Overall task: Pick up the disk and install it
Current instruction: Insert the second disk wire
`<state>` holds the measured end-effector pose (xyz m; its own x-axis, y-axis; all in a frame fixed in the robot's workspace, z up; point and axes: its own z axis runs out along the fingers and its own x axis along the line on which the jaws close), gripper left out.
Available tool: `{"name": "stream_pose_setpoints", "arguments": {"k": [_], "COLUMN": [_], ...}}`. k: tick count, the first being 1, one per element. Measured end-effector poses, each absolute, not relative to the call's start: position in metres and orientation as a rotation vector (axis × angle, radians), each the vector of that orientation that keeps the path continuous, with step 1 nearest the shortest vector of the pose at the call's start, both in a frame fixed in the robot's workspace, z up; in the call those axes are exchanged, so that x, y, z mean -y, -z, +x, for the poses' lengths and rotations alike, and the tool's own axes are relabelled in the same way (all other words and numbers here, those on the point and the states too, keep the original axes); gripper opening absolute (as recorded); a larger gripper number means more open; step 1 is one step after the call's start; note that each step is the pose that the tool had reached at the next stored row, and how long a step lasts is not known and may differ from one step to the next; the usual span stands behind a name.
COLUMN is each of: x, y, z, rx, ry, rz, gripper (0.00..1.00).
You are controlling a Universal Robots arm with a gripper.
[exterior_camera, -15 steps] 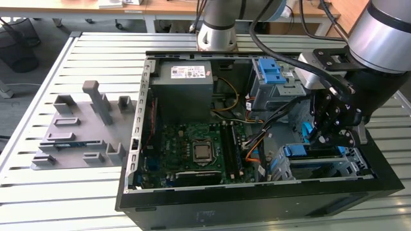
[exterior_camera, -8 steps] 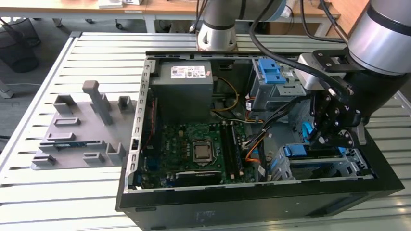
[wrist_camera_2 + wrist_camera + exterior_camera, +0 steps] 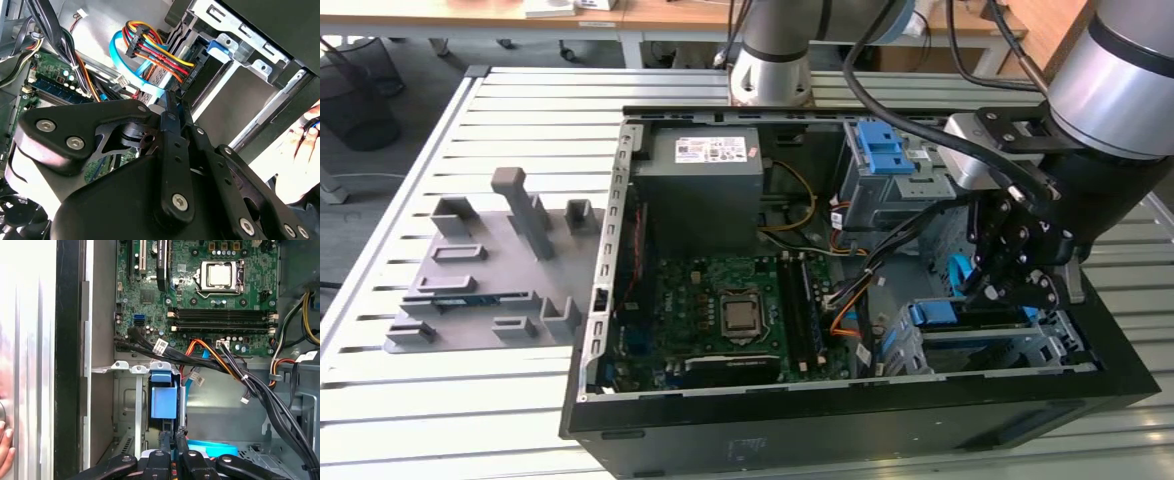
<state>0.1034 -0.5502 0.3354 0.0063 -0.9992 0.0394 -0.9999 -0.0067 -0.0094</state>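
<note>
Gripper (image 3: 173, 436) fingers pressed together, narrow, just above disk's blue carrier (image 3: 163, 397) seated in computer case (image 3: 854, 420) drive bay.

Your tool (image 3: 1003, 285) sits at the top of the drive bay (image 3: 1014, 345), hemmed by loose cables (image 3: 887, 245) and the case wall (image 3: 1107, 345).

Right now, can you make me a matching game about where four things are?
1. grey metal power-supply box with white sticker
2. green circuit board
3. grey plastic parts holder
4. black robot gripper

A. on the slatted table, outside the black computer case
B. among blue parts, at the exterior view's right
C. flat in the case, around a silver chip
D. near the arm's base

Pairs: 1-D, 2-C, 3-A, 4-B.
</note>
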Motion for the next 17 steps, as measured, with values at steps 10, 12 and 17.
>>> {"name": "stream_pose_setpoints", "arguments": {"k": [10, 12, 17], "x": [0.5502, 0.5502, 0.5503], "y": [-0.3342, -0.3341, -0.3347], "z": [0.1066, 0.1065, 0.1065], "rx": [2.197, 2.198, 2.198], "ry": [-0.047, -0.045, -0.044], "rz": [2.211, 2.212, 2.213], "gripper": [0.16, 0.16, 0.16]}}
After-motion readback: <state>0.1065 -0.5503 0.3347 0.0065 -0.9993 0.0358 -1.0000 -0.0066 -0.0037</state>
